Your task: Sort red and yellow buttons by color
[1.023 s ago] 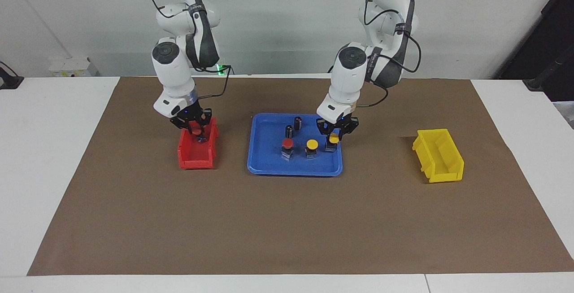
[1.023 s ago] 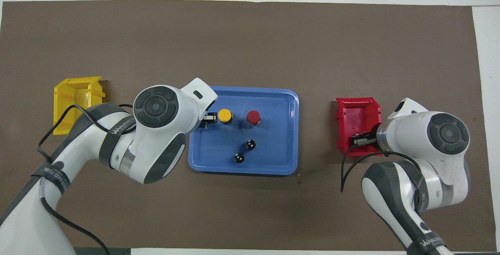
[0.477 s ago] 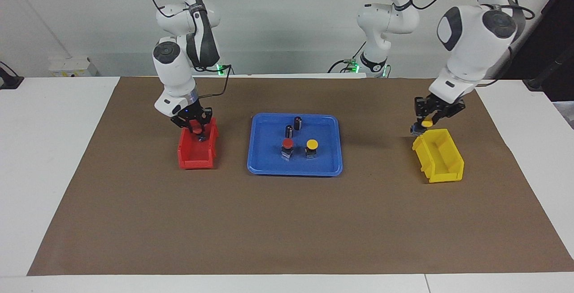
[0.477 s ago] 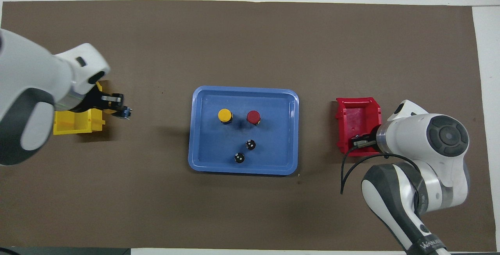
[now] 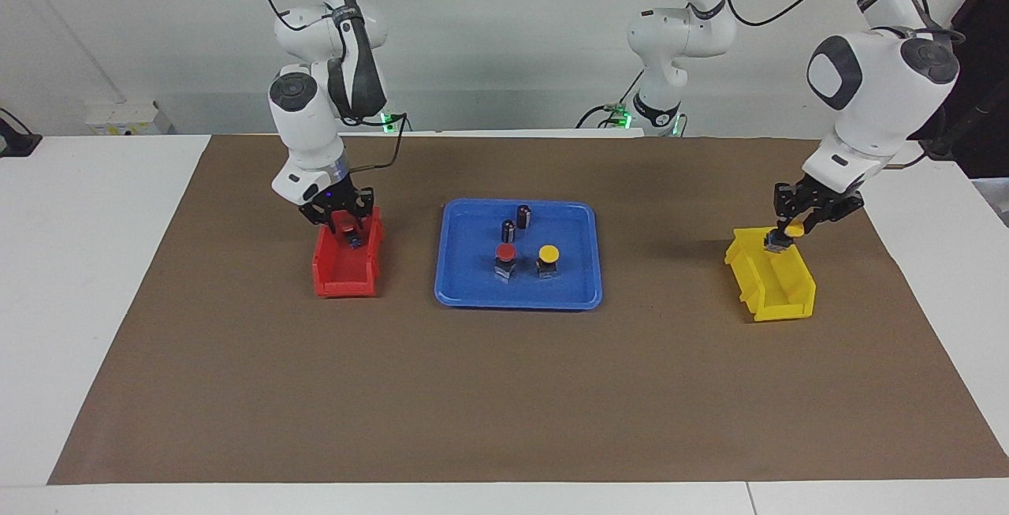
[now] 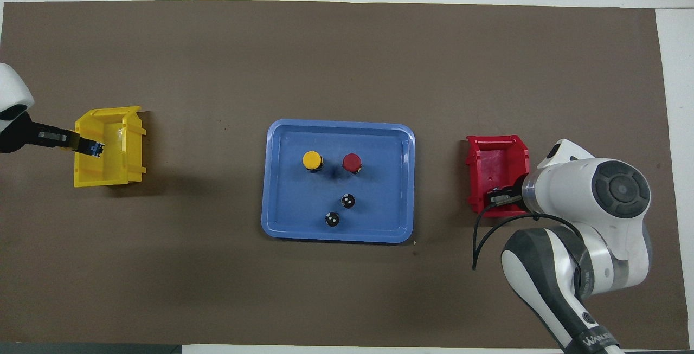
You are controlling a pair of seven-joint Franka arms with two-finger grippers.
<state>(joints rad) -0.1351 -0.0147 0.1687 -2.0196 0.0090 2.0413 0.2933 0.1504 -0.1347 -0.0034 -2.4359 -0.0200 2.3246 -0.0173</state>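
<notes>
hanging over the yellow bin (image 5: 771, 274), a yellow button (image 5: 788, 233) sits pinched in the left gripper (image 5: 791, 229); the right gripper (image 5: 344, 225) has released a red button (image 5: 347, 232) low in the red bin (image 5: 344, 266). both arms seem at the drop step: next, the left needs only to spread its fingers. one red-capped button (image 5: 505, 259) and one yellow-capped button (image 5: 548, 260) stand on the blue tray (image 5: 473, 294), beside two dark cylinders (image 5: 515, 223).

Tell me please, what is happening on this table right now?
Two arms sort buttons by color. The left hand holds a yellow button over the yellow bin. The right hand has released a red button into the red bin. One red button and one yellow button wait in the blue tray.
</notes>
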